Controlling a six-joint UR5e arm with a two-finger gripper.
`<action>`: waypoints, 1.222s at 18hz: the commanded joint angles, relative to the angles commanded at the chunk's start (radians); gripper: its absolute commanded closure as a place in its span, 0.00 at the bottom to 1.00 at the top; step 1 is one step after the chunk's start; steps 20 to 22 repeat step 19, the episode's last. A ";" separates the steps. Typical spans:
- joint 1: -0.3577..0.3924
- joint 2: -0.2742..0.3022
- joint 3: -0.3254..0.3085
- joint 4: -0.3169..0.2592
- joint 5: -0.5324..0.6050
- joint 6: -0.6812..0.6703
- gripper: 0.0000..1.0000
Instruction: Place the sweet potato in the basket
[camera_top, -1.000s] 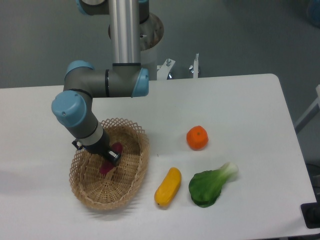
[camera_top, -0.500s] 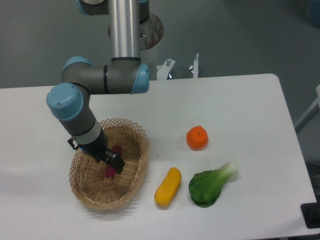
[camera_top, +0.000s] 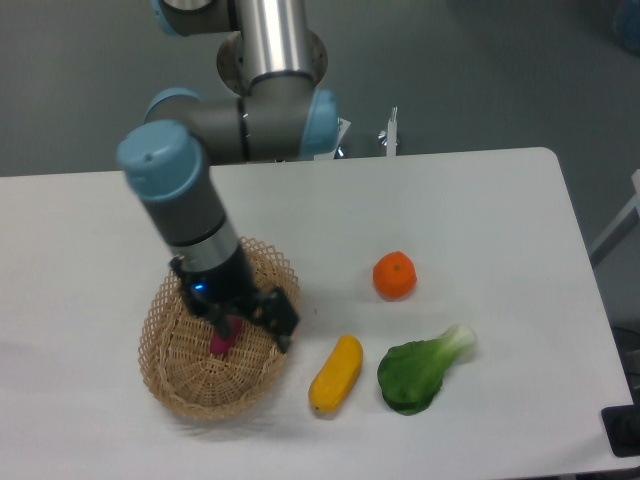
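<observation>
1. Claw (camera_top: 252, 322) sat high over the basket (camera_top: 170, 375), arm coming down from upper left, wrist tilted twd the right rim.
2. Claw state: open. Black fingers (camera_top: 283, 318) blurred & partly hidden by the wrist body, but spread.
3. Sweet potato (camera_top: 221, 343) was inside the basket, near centre, only a small magenta patch visible below the wrist. Contact w/ claw: none.
4. Basket was on the white desk (camera_top: 480, 200), left-front area.
5. Yellow-orange elongated veg (camera_top: 336, 374) lay just right of the basket, not touching it.
6. Bok choy (camera_top: 420, 368) was beside that veg, to the right, white stem pointing up-right.
7. Orange fruit (camera_top: 394, 275) sat behind those two, apart from both.
</observation>
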 joint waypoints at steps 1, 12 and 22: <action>0.032 0.015 -0.002 -0.026 -0.009 0.029 0.00; 0.312 0.140 -0.009 -0.298 -0.086 0.617 0.00; 0.390 0.167 -0.054 -0.292 -0.143 0.777 0.00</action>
